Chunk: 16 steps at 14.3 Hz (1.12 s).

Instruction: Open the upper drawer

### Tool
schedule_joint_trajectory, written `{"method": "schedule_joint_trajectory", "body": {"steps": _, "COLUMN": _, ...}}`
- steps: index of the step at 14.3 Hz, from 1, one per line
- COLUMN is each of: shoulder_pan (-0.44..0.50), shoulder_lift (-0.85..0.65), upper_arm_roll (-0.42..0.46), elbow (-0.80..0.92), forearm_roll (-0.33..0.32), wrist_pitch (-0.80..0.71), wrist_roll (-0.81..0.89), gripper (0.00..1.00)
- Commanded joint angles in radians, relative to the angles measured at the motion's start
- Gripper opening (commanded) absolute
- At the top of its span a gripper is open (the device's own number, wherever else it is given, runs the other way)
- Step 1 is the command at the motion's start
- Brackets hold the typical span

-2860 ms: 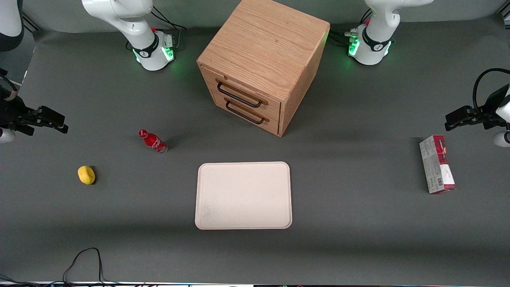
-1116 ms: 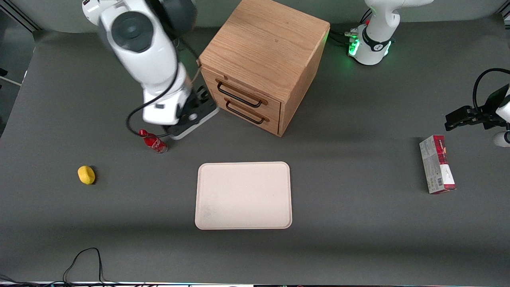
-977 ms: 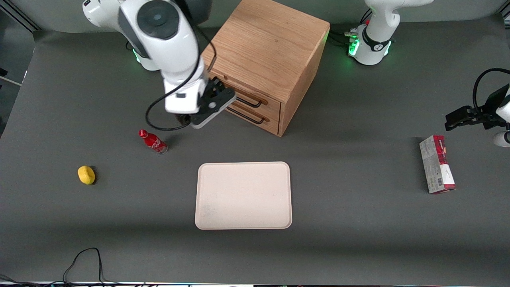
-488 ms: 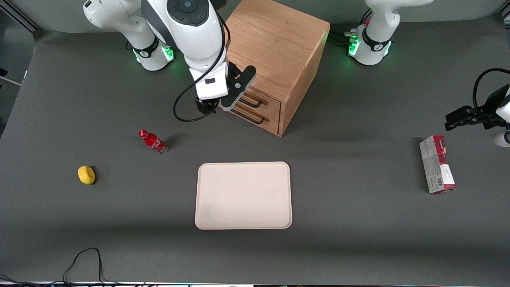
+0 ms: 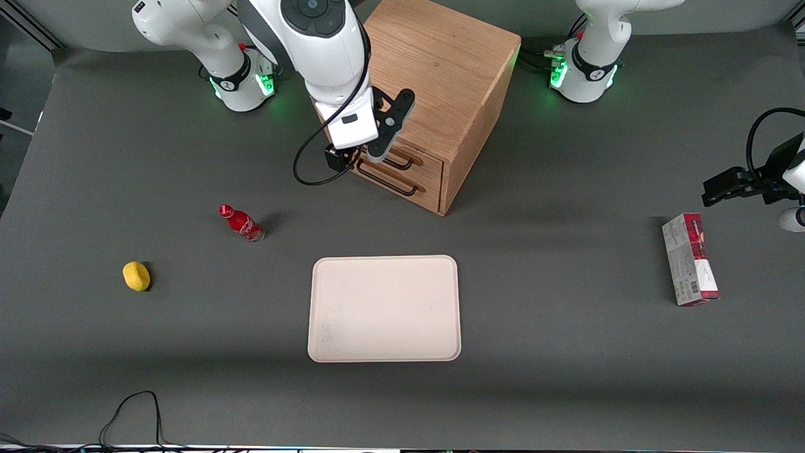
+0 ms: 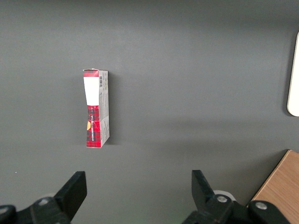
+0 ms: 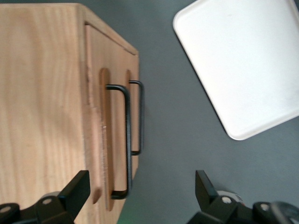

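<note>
The wooden cabinet (image 5: pixel 427 63) stands at the back middle of the table. Its upper drawer (image 5: pixel 429 165) sits flush in the cabinet front, with the lower drawer (image 5: pixel 427 194) under it. My right gripper (image 5: pixel 377 135) hangs above the cabinet's front edge and covers most of the upper drawer's black wire handle (image 5: pixel 402 165). In the right wrist view the gripper (image 7: pixel 140 183) is open, fingers wide apart. The upper handle (image 7: pixel 127 140) runs between them, untouched, on the upper drawer's front (image 7: pixel 93 116). The lower handle (image 7: pixel 140 116) lies just beside it.
A cream tray (image 5: pixel 383 308) lies nearer the front camera than the cabinet; it also shows in the right wrist view (image 7: pixel 243 60). A red bottle (image 5: pixel 241 223) and a yellow lump (image 5: pixel 136 276) lie toward the working arm's end. A red-and-white box (image 5: pixel 690 259) lies toward the parked arm's end.
My right arm swung in from the working arm's end of the table, passed over the red bottle, and now holds the gripper over the upper drawer's handle. Nothing else moved.
</note>
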Motion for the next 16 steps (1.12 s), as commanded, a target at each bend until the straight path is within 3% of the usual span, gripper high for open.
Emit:
{"method": "schedule_joint_trajectory", "body": {"steps": 1, "shoulder_pan": 0.002, "shoulder_lift": -0.053, "upper_arm_roll": -0.018, "elbow": -0.057, "forearm_roll": 0.049, "wrist_pitch": 0.004, "wrist_roll": -0.042, "gripper": 1.00}}
{"method": "schedule_joint_trajectory", "body": {"steps": 16, "shoulder_pan": 0.010, "shoulder_lift": -0.081, "upper_arm_roll": -0.024, "elbow": -0.330, "forearm_roll": 0.042, "wrist_pitch": 0.285, "wrist_roll": -0.040, "gripper": 1.00}}
